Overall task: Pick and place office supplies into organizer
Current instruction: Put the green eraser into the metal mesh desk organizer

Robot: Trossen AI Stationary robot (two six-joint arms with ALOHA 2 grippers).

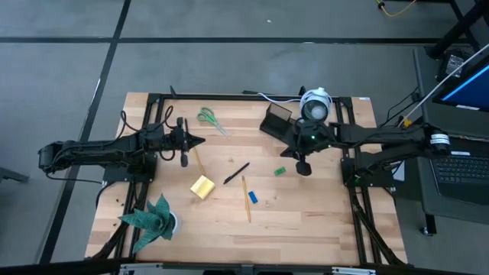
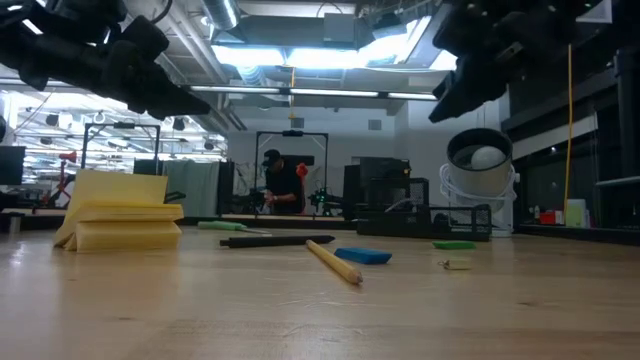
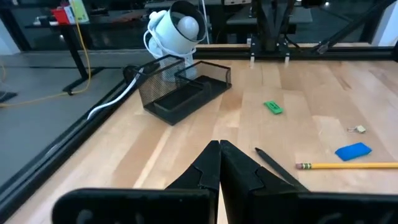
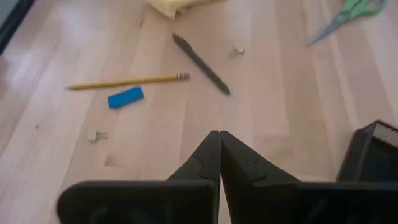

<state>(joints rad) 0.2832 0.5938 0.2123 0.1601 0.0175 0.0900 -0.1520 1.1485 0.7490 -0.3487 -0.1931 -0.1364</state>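
The wooden table [image 1: 306, 221] carries everything, read as a clock face from above. The left arm [image 1: 92, 150] reaches in from nine o'clock; the left gripper [image 1: 200, 141] hangs over bare wood, fingers pressed together with nothing between them. The right arm [image 1: 390, 139] enters from three o'clock; the right gripper [image 1: 303, 166] is likewise closed tight and empty, above the wood just beside the organizer.

The green paper plant [image 1: 153, 218] stands at about seven o'clock. The round white camera-like device [image 1: 314, 105] sits near one o'clock, and the black mesh organizer [image 1: 275, 120] lies just beside it, toward twelve.

The green-handled scissors [image 1: 210, 118] lie at about eleven o'clock. The yellow sticky-note pad [image 1: 202, 186] rests near the centre, slightly toward eight. The black pen [image 1: 236, 173] lies slanted at the centre, with a yellow pencil [image 1: 246, 198] just below it toward six. The blue block [image 1: 253, 197] sits beside that pencil, and the small green piece [image 1: 280, 171] lies toward three o'clock of the pen.
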